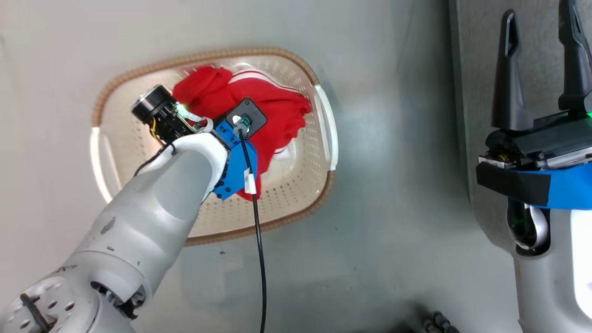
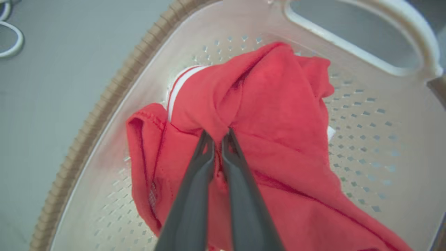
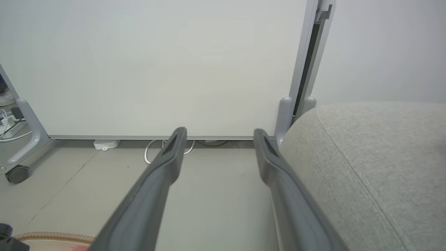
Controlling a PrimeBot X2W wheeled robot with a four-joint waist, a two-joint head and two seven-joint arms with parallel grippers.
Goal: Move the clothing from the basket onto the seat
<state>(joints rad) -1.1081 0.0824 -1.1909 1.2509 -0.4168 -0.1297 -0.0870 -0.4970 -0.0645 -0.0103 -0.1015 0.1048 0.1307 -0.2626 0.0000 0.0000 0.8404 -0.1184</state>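
The red clothing (image 1: 273,101) lies bunched in the cream basket (image 1: 259,229) on the grey floor. My left arm (image 1: 152,217) reaches down into the basket, and its wrist hides the fingers from the head view. In the left wrist view my left gripper (image 2: 217,134) is shut on a raised fold of the clothing (image 2: 278,115), with the basket's brown rim (image 2: 104,101) to the left. My right gripper (image 1: 539,21) stands open and empty at the upper right, beside the edge of the grey seat (image 1: 471,69). The right wrist view shows that gripper (image 3: 219,134) spread wide, the seat (image 3: 366,167) to its right.
A black cable (image 1: 259,259) hangs from my left wrist across the floor. White cable loops (image 2: 10,38) lie outside the basket. A white panel (image 3: 156,69) on a wheeled frame with a caster (image 3: 15,173) stands beyond the seat, with cords at its foot.
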